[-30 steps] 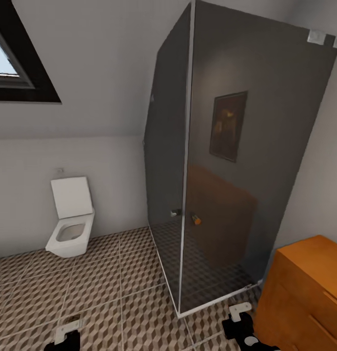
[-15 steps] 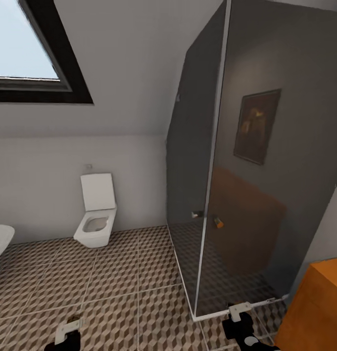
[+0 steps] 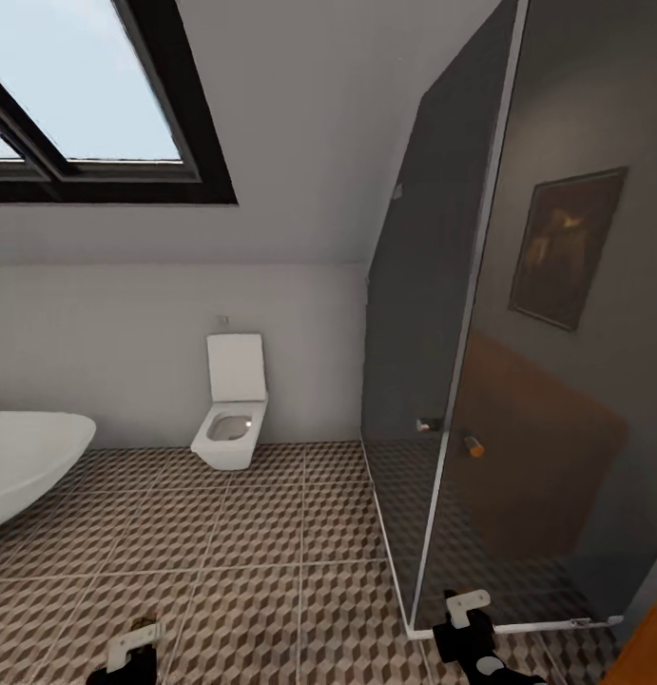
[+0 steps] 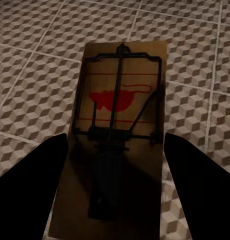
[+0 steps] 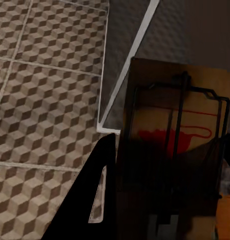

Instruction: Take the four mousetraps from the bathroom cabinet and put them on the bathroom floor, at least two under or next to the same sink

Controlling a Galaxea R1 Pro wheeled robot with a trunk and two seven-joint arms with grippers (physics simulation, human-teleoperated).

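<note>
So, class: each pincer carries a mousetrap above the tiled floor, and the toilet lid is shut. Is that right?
Not quite. The head view shows the toilet with its lid raised, the bowl open. The rest stands: the left pincer holds a mousetrap and the right pincer another mousetrap, both above the tiled floor.

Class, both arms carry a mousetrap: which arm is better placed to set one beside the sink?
Probably the left: its claw holds a mousetrap on the side where the sink stands.
</note>
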